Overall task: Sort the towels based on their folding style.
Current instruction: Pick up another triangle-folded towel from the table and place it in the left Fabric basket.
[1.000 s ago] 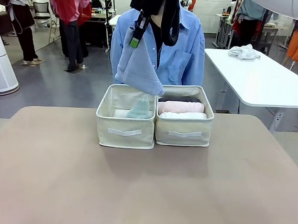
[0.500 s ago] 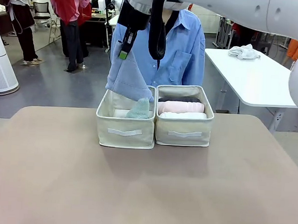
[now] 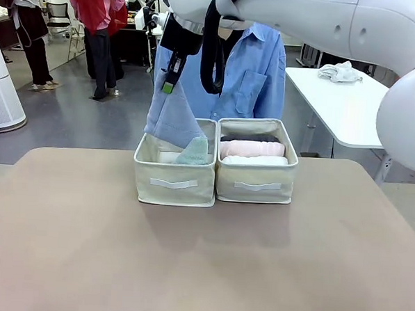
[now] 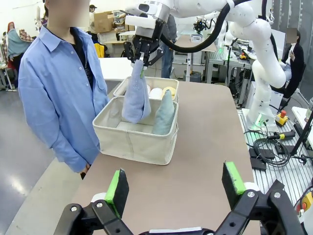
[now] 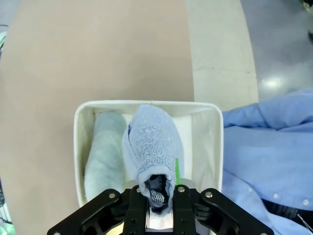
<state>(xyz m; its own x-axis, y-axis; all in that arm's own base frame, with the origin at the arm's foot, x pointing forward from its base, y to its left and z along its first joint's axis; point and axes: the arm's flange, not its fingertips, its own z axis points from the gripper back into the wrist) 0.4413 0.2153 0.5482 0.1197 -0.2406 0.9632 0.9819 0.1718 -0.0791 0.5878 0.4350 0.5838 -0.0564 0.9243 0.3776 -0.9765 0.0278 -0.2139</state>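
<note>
Periwinkle-blue terry cone towel (image 3: pixel 171 119) hanging point-up from the right end effector (image 3: pixel 170 75), clenched on its tip, base dipping into the left beige fabric box (image 3: pixel 173 183) beside the mint-green cone towel (image 3: pixel 194 152) already standing there. Rolled dark grey (image 3: pixel 250 137), pink (image 3: pixel 252 149) and white cylinder towels (image 3: pixel 255 160) lying in the right beige fabric box (image 3: pixel 255 186); yellow roll (image 4: pixel 168 91) glimpsed too. Judging by the bare tan desk (image 3: pixel 202 260), nearly finished: only releasing the blue cone left; left end effector (image 4: pixel 175 183) spread wide, holding nothing.
</note>
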